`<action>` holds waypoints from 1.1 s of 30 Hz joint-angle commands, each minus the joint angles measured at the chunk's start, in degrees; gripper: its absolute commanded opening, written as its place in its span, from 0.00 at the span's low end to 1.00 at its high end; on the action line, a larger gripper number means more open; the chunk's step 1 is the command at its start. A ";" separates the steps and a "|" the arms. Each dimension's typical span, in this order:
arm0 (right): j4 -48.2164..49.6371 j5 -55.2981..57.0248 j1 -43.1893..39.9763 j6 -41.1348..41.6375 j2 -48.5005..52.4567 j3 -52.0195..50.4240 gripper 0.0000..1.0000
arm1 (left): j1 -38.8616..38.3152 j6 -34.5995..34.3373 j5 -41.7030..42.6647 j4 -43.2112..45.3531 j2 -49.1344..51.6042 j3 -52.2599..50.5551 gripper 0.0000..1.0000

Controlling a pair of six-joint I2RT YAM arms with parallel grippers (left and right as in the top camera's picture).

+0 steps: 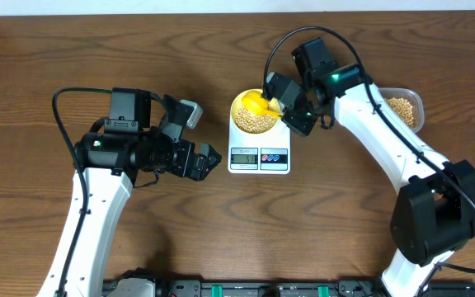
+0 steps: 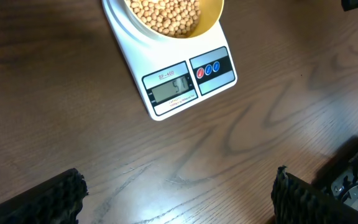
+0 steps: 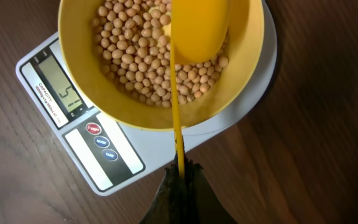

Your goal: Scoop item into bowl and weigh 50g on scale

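Observation:
The pale yellow bowl [image 1: 254, 115] [image 3: 98, 93] stands on the white scale [image 1: 259, 153] [image 2: 166, 93] [image 3: 48, 81] and holds many beige beans [image 3: 135, 56] [image 2: 166, 15]. My right gripper [image 3: 180, 169] [image 1: 291, 111] is shut on the thin handle of a bright yellow scoop [image 3: 199, 31] [image 1: 256, 102], whose head hangs tilted over the bowl's far side. My left gripper [image 2: 178, 193] [image 1: 209, 159] is open over bare wood to the left of the scale, nothing between its fingers. The scale's display is lit.
A clear plastic tub [image 1: 404, 109] with more beans sits at the right, partly behind my right arm. The table's back edge runs along the top of the overhead view.

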 commanded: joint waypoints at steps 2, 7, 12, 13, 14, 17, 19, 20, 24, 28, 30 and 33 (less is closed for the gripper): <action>-0.09 2.38 1.05 -0.46 0.50 -0.35 0.01 | 0.28 0.33 -0.50 -0.17 0.20 -0.31 0.98; -0.57 2.32 1.27 -0.46 0.50 -0.35 0.01 | 0.28 0.33 -0.50 -0.17 0.20 -0.31 0.98; -0.90 2.32 1.99 -0.46 0.50 -0.35 0.01 | 0.28 0.33 -0.50 -0.17 0.20 -0.31 0.98; -1.03 2.29 2.23 -0.46 0.50 -0.35 0.01 | 0.28 0.33 -0.50 -0.17 0.20 -0.31 0.98; -1.18 2.29 2.47 -0.46 0.50 -0.35 0.01 | 0.28 0.33 -0.50 -0.17 0.20 -0.31 0.98; -1.42 2.29 3.04 -0.46 0.50 -0.35 0.01 | 0.28 0.33 -0.50 -0.17 0.20 -0.31 0.98; -1.64 2.29 3.41 -0.46 0.50 -0.35 0.01 | 0.28 0.33 -0.50 -0.17 0.20 -0.31 0.98; -1.81 2.29 3.58 -0.46 0.50 -0.35 0.01 | 0.28 0.33 -0.50 -0.17 0.20 -0.31 0.98; -2.60 2.29 4.04 -0.46 0.50 -0.37 0.01 | 0.28 0.33 -0.50 -0.17 0.20 -0.31 0.98; -2.84 2.12 4.15 -0.46 0.50 -0.35 0.01 | 0.28 0.33 -0.50 -0.17 0.20 -0.31 0.98; -2.80 1.40 4.13 -0.46 0.50 -0.35 0.01 | 0.28 0.33 -0.50 -0.17 0.20 -0.31 0.98; -2.78 0.02 3.78 -0.44 0.50 -0.35 0.01 | 0.28 0.33 -0.50 -0.17 0.20 -0.31 0.98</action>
